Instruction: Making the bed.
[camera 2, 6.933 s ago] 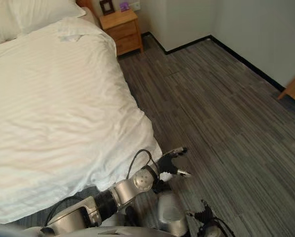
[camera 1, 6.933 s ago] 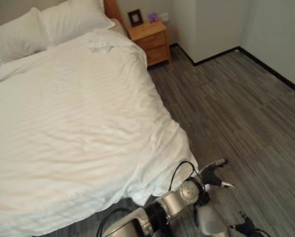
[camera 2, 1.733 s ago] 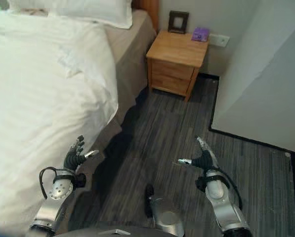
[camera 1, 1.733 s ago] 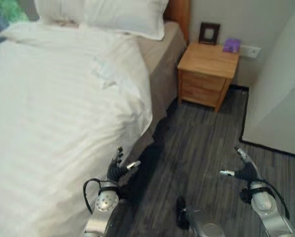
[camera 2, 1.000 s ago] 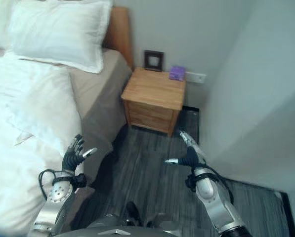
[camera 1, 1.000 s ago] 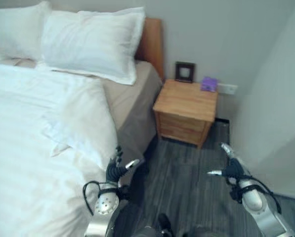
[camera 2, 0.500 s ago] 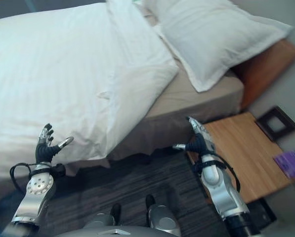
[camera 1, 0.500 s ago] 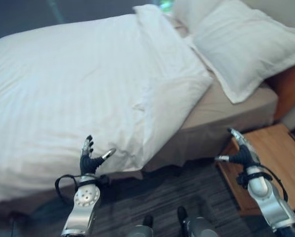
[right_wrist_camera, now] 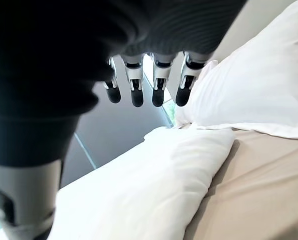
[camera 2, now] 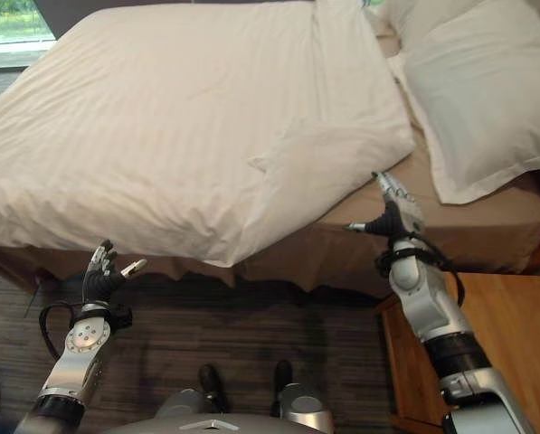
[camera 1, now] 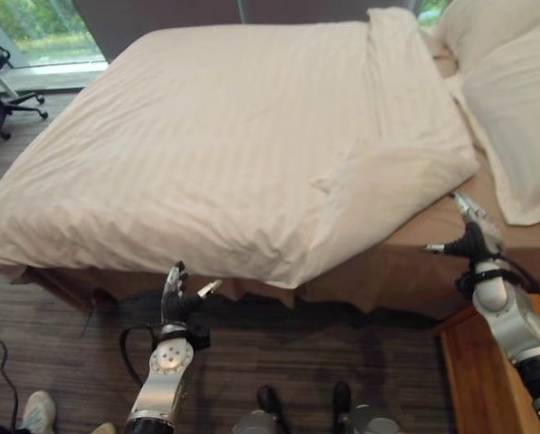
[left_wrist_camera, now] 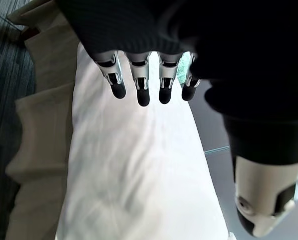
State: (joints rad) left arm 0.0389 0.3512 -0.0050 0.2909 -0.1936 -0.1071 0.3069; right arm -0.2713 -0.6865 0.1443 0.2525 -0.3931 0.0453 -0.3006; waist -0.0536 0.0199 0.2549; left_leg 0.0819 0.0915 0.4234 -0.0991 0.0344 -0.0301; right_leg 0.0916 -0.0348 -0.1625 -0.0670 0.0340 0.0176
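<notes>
**Standing at the bedside with both hands open and empty**

Hovering nearest the camera, the left hand (camera 1: 175,298) hangs over the dark striped floor (camera 1: 61,362) just short of the bed's near side, fingers straight and spread, thumb out to one side, holding nothing. Its wrist view looks past the straight fingertips (left_wrist_camera: 140,95) at the duvet's overhanging edge and the tan bed skirt (left_wrist_camera: 34,165) beneath it, with a gap between fingers and cloth. A shoe (camera 1: 36,412) of a person shows at the lower left corner of the floor.

Further along on the right, the right hand (camera 2: 392,215) is raised beside the bed's near edge, close to the bare tan sheet (camera 2: 487,221). Its fingers are extended and relaxed, thumb apart, grasping nothing. A wooden nightstand (camera 2: 514,334) sits just below and beside that arm.

Beyond the hands, the white duvet (camera 1: 242,136) covers most of the mattress and drapes over the near side. Its corner (camera 2: 342,154) toward the head of the bed is folded back and bunched, leaving the sheet exposed between it and the white pillows (camera 2: 473,90), which lie at the head on the right.

At the far left, an office chair (camera 1: 3,86) stands on the floor by a window.
</notes>
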